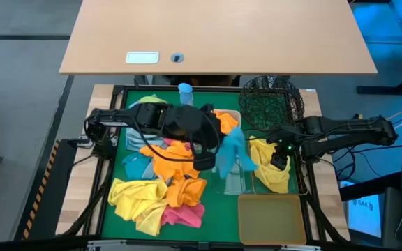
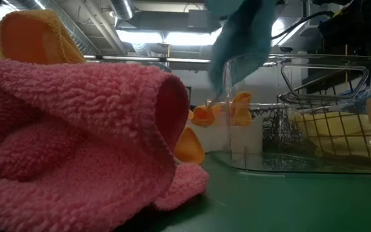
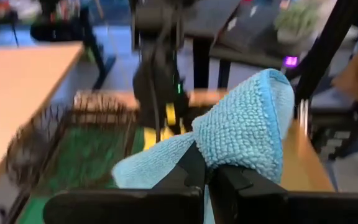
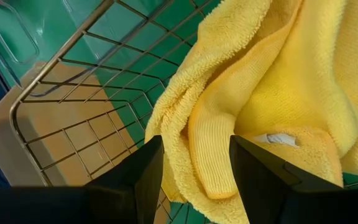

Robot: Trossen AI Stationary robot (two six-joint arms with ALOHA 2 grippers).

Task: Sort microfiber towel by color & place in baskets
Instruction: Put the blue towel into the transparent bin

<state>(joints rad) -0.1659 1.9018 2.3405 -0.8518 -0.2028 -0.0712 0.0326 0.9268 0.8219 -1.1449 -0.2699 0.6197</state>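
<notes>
Left gripper (image 3: 207, 177) pinches teal towel (image 1: 230, 150) above clear tub (image 1: 234, 183); release off-centre, you drape rim. Right gripper (image 4: 194, 165) part open over yellow towel (image 4: 278, 93).

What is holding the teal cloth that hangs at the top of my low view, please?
Observer: The left gripper; its fingers are shut on the teal towel.
Operator: Which container is it over?
Observer: From above, it hangs over the clear tub.
Operator: And where is the other arm?
Observer: The right gripper is open, just above a yellow towel lying in the rectangular wire basket.
</notes>
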